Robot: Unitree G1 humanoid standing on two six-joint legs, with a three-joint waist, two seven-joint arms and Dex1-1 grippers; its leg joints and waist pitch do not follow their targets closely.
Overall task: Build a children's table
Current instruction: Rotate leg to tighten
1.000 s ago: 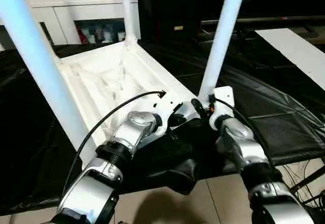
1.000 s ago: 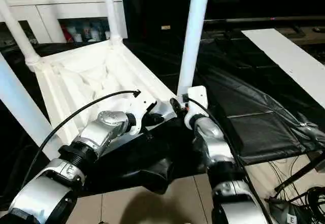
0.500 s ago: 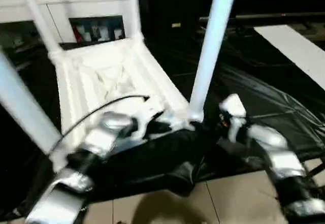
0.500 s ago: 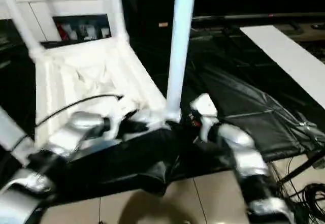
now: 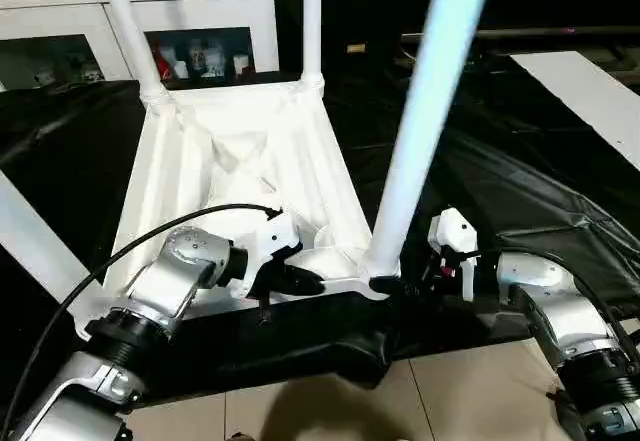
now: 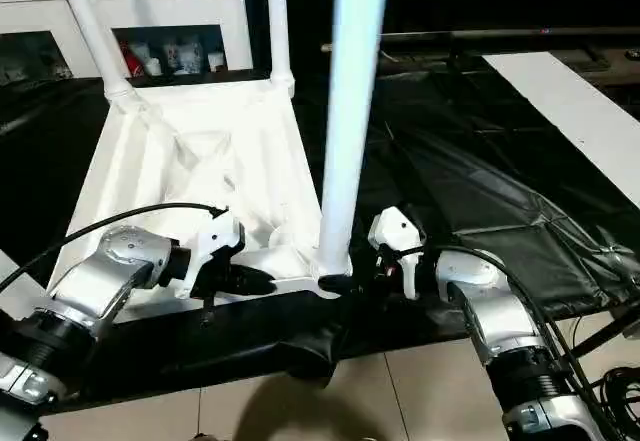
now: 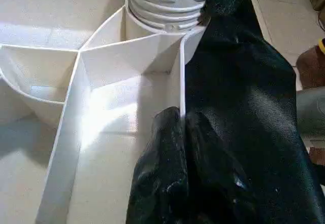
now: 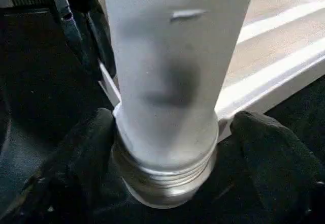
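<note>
The children's table lies upside down on black cloth, its white ribbed tabletop (image 5: 240, 161) facing up with legs standing in the corner sockets. The near right leg (image 5: 420, 131) rises from its socket at the front edge. My left gripper (image 5: 305, 283) is shut on the tabletop's thin front rim just beside that socket; in the left wrist view its fingers (image 7: 162, 173) pinch the wall. My right gripper (image 5: 388, 284) is open, with one finger (image 8: 86, 153) on each side of the leg's threaded base (image 8: 162, 178).
Three more legs (image 5: 311, 21) stand at the other corners. A white cabinet with glass doors (image 5: 200, 11) is behind the table. The black cloth (image 5: 520, 191) spreads right, with a white board (image 5: 590, 91) beyond. Tiled floor (image 5: 470, 391) and cables (image 6: 610, 381) lie in front.
The table has turned and shifted. My right arm now reaches the leg's base from the right side. My left gripper stays shut on the rim.
</note>
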